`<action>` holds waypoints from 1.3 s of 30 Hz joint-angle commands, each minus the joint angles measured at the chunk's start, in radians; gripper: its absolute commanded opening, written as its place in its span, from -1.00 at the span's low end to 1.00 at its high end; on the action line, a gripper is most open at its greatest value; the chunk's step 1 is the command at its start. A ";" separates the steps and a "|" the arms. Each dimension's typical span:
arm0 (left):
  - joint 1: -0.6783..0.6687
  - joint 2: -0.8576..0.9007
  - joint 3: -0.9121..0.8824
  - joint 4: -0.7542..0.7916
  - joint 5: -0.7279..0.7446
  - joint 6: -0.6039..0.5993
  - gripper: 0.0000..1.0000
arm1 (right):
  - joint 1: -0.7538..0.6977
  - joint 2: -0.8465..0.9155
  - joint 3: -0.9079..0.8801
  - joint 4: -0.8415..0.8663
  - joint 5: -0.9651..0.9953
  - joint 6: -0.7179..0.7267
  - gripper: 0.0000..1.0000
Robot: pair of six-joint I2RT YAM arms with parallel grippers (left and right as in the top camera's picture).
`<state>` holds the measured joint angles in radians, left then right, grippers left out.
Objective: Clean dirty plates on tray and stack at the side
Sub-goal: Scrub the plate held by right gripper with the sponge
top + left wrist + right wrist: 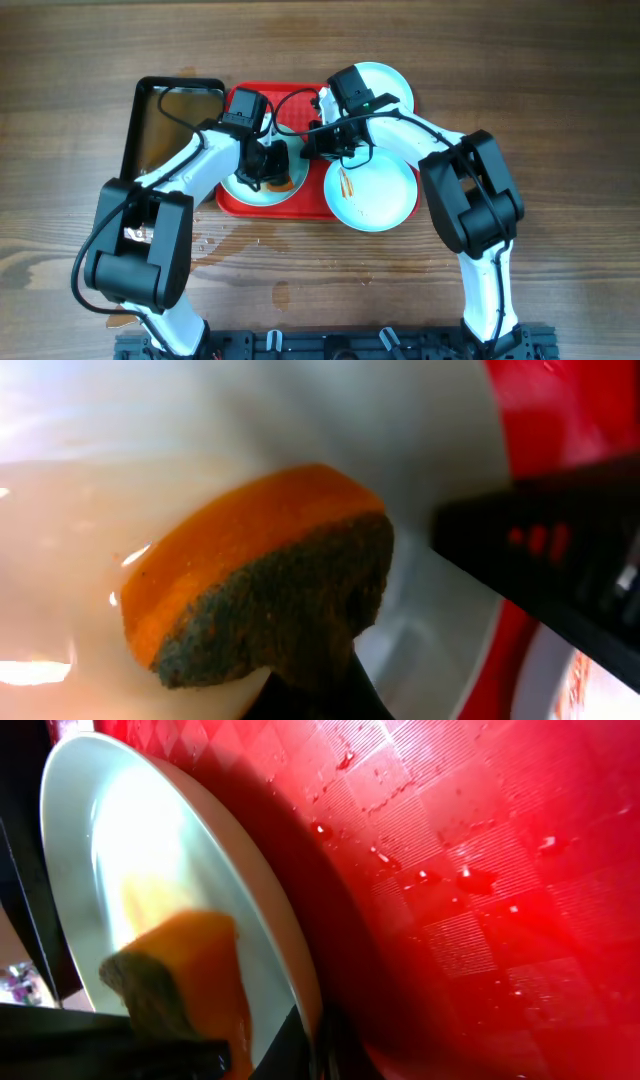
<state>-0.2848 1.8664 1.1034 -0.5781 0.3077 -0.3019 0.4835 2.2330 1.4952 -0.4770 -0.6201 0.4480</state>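
Note:
One plate lies at the left of the red tray. My left gripper is shut on an orange sponge with a dark scrub side and presses it on this plate. My right gripper is shut on the plate's rim, which shows between its fingers in the right wrist view, with the plate tilted off the wet tray. The sponge shows there too. A second plate with an orange-brown smear sits at the tray's lower right. A third plate sits at its upper right.
A narrower black tray lies left of the red tray. A wet patch spreads on the wooden table in front of the tray. The right arm crosses over the third plate.

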 commanded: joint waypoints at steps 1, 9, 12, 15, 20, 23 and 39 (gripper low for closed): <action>0.025 0.028 -0.020 -0.004 0.007 0.042 -0.92 | 0.016 0.064 -0.012 -0.009 -0.037 0.026 -0.91; 0.101 0.028 -0.011 -0.006 -0.315 -0.279 -0.92 | 0.014 0.064 -0.012 -0.010 -0.037 0.026 -0.91; 0.084 0.020 0.004 -0.017 -0.233 -0.243 -0.92 | 0.008 0.064 -0.011 -0.010 -0.037 0.026 -0.91; 0.073 -0.006 0.010 -0.022 -0.093 -0.143 -0.92 | -0.011 0.063 -0.011 -0.010 -0.043 0.021 -0.91; 0.079 -0.063 0.010 -0.066 -0.069 -0.123 -0.92 | -0.070 -0.006 -0.008 -0.058 -0.001 -0.057 -0.91; 0.087 -0.077 0.013 -0.064 -0.073 -0.124 -0.92 | -0.075 -0.077 -0.008 -0.108 0.126 -0.087 -0.91; 0.030 -0.024 0.052 0.026 -0.288 -0.128 -0.92 | -0.030 -0.126 -0.009 -0.150 0.277 -0.108 -0.91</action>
<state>-0.2272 1.8156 1.1328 -0.5743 0.0769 -0.4461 0.4500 2.1368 1.4918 -0.6216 -0.3607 0.3603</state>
